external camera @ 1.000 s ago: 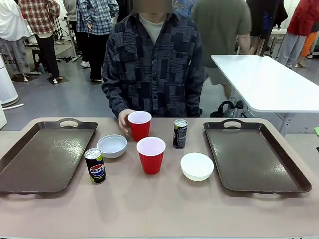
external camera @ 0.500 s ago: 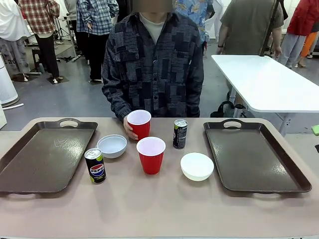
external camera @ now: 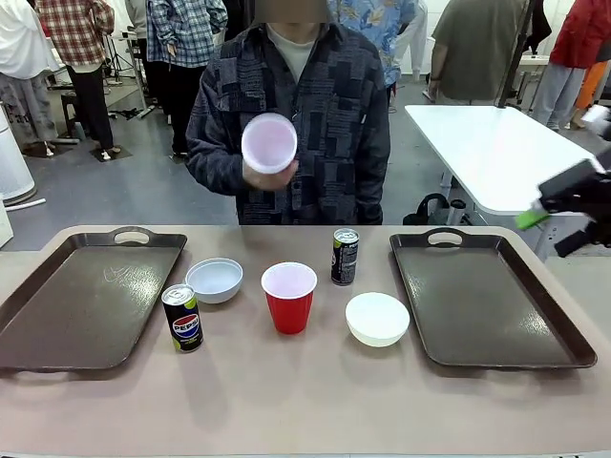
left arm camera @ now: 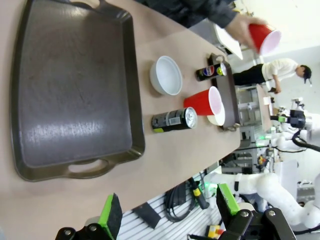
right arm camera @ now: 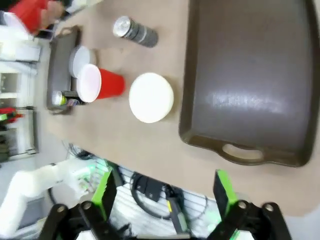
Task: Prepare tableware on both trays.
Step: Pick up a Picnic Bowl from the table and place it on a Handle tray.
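Note:
A person's hand holds one red cup point(external camera: 269, 143) up at chest height, its white inside facing me. The other red cup point(external camera: 289, 296) stands mid-table between two white bowls point(external camera: 215, 280) point(external camera: 377, 318). A Pepsi can point(external camera: 182, 318) stands front left and a second can point(external camera: 345, 256) behind the cup. Both brown trays point(external camera: 86, 296) point(external camera: 487, 296) hold nothing. My right gripper point(external camera: 565, 212) hovers, blurred, above the right tray's far right corner. From the wrists, my left gripper point(left arm camera: 167, 210) is open high off to the side of the left tray point(left arm camera: 75, 90), and my right gripper point(right arm camera: 165, 192) is open above the right tray point(right arm camera: 255, 75).
The person stands at the far side of the table, behind its middle. A white table point(external camera: 516, 157) stands off to the back right. Other people move about in the background. Bare tabletop lies in front of the cup and bowls.
The person has lifted the far red cup off the table to chest height and tipped it toward me. My right gripper has come into the front view from the right.

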{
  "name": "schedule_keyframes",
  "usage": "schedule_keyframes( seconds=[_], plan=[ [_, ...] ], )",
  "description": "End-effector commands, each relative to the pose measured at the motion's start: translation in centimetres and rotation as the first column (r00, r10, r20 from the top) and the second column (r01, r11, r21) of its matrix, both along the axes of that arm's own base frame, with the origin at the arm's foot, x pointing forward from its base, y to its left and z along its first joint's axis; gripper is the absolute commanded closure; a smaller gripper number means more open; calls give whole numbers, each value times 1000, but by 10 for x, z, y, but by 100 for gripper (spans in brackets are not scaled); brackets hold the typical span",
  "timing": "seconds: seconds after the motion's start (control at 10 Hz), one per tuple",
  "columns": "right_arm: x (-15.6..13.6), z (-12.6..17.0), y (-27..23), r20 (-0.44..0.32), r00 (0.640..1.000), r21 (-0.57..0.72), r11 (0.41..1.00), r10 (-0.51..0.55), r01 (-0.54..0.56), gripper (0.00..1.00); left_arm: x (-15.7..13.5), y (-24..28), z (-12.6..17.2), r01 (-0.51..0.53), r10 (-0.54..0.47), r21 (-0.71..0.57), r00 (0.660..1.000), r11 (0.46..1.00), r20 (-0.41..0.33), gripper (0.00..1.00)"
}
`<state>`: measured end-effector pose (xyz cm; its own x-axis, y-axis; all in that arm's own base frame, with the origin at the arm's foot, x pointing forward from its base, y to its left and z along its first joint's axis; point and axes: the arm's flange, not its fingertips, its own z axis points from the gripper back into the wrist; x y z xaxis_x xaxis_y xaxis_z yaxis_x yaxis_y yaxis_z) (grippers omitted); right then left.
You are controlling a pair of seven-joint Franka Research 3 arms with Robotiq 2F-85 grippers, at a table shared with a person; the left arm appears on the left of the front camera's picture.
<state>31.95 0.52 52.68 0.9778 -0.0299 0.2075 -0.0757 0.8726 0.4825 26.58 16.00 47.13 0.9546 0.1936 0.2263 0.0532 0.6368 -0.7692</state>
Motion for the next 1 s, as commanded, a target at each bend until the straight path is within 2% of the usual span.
schedule_keyframes(
  seconds=[0.0,0.2,0.4,0.5,0.6,0.8,0.9],
  plan=[
    [26,-2,40,-89,996,-179,984,-18,2,0,1,1,1,-2,2,-22,1000,1000,15,0],
    [49,-13,96,-128,992,-317,948,-19,-23,0,1,1,1,-2,2,-22,1000,1000,15,0],
    [67,-33,133,-126,991,-395,918,-32,-21,0,1,1,1,-2,2,-22,1000,1000,15,0],
    [77,-44,143,-119,992,-415,910,-50,-5,0,1,1,1,-2,2,-22,1000,1000,15,0],
    [85,-54,148,-81,995,-422,906,-63,24,0,1,1,1,-2,2,-22,1000,1000,15,0],
    [91,-64,146,-26,998,-344,938,-62,49,0,1,1,1,-2,2,-22,1000,1000,15,0],
    [83,-59,146,-87,996,-404,915,-37,-1,0,1,1,1,-2,2,-22,1000,1000,15,0]
  ],
)
